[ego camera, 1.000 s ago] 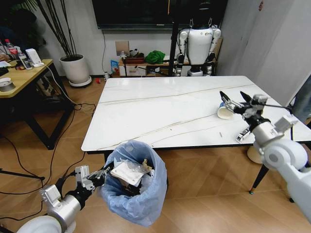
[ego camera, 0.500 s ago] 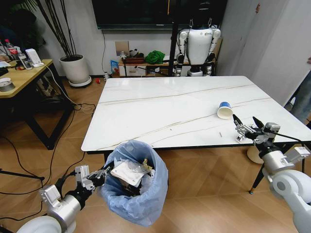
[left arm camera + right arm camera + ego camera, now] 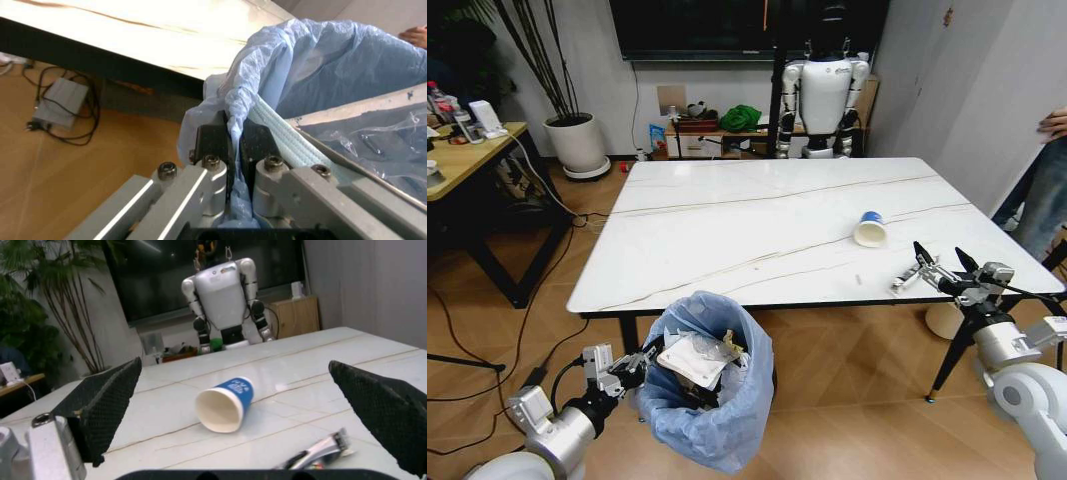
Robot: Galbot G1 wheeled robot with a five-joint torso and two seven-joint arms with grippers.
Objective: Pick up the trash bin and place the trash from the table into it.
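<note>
The trash bin (image 3: 710,385) with its light-blue bag stands on the floor at the table's near edge, holding crumpled white wrappers. My left gripper (image 3: 641,362) is shut on its bag; the left wrist view shows both fingers (image 3: 215,142) pinching only the bag. On the white table (image 3: 747,215) a blue-white paper cup (image 3: 868,229) lies on its side, with a silver tube (image 3: 905,277) nearer the edge. My right gripper (image 3: 948,262) hovers open over the table's near right corner, with the tube (image 3: 319,454) and the cup (image 3: 225,403) ahead of it, holding nothing.
A white humanoid robot (image 3: 820,92) stands beyond the table. A wooden desk (image 3: 467,150) and a potted plant (image 3: 575,140) are at the left, with cables on the floor. A person (image 3: 1045,190) stands at the right edge. A cream bin (image 3: 941,321) sits under the right corner.
My right gripper has drawn back from the paper cup to the table's near right corner, still open. The camera shifted, sliding the scene leftward. My left gripper keeps its hold on the bin.
</note>
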